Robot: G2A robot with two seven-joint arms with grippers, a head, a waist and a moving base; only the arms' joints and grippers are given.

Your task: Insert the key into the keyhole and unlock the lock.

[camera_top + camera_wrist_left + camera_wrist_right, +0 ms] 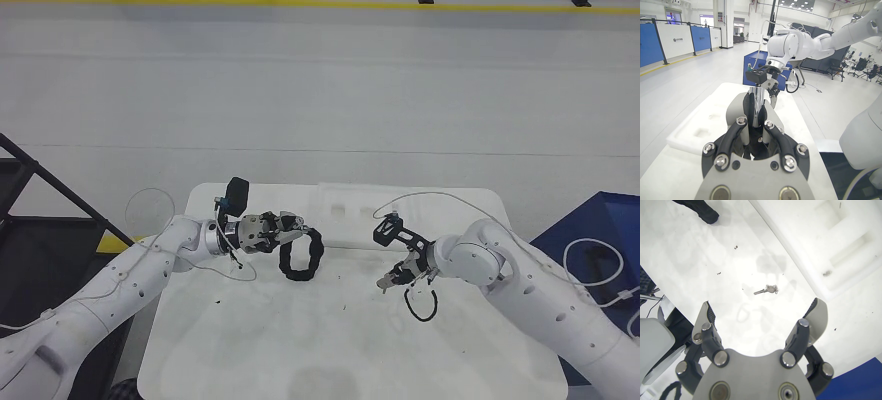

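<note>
Key [766, 289] lies on table [300, 340], beneath right gripper [762, 304], near foam tray [829, 247]. Cable lock [757, 102] sits within left gripper [292, 230], well left of key.

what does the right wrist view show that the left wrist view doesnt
Only the right wrist view: the key lying flat on the table, beyond the open right jaws. Only the left wrist view: the chrome barrel of the lock, clamped in the left jaws. Both: the table and the foam tray.
</note>
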